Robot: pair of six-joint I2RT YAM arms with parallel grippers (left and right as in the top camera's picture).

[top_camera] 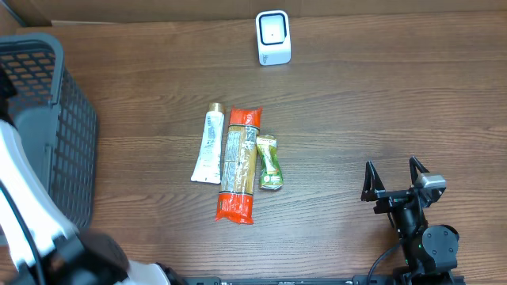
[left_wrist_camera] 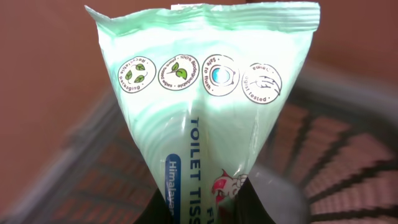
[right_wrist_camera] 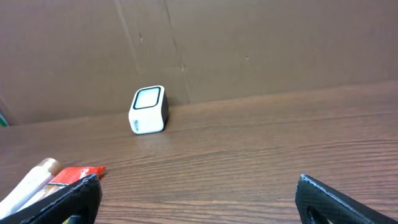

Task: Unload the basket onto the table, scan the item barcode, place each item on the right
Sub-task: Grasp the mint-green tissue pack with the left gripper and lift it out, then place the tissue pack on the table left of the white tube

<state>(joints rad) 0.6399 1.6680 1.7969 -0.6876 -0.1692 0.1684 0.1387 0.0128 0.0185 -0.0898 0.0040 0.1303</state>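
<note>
Over the grey mesh basket (top_camera: 55, 119) at the left edge of the wooden tabletop (top_camera: 380, 103), the left jaws are clamped tight on the lower end of a pale green tissue pack (left_wrist_camera: 205, 93). The pack fills the left wrist view with its crimped end uppermost. Its print reads "TOILET TISS" beneath a row of four round emblems, and the basket's mesh shows blurred behind it. From overhead the pack itself is hidden; only the white left arm (top_camera: 24, 214) shows at the lower left corner, beside the basket. At the far side of the tabletop, near the middle, a small white scanner (top_camera: 273, 37) stands with its window tilted upward, well apart from the basket. Three other items lie side by side in the middle of the tabletop: a white tube (top_camera: 208, 148), a long orange packet (top_camera: 239, 165) just beside it, and a small green sachet (top_camera: 269, 162) just right of the packet. On the right side, the right arm (top_camera: 424, 237) holds its jaws spread wide and empty above bare wood, well apart from those three items. Its wrist view looks across the tabletop at the scanner, which stands near a brown cardboard wall (right_wrist_camera: 249, 50).
</note>
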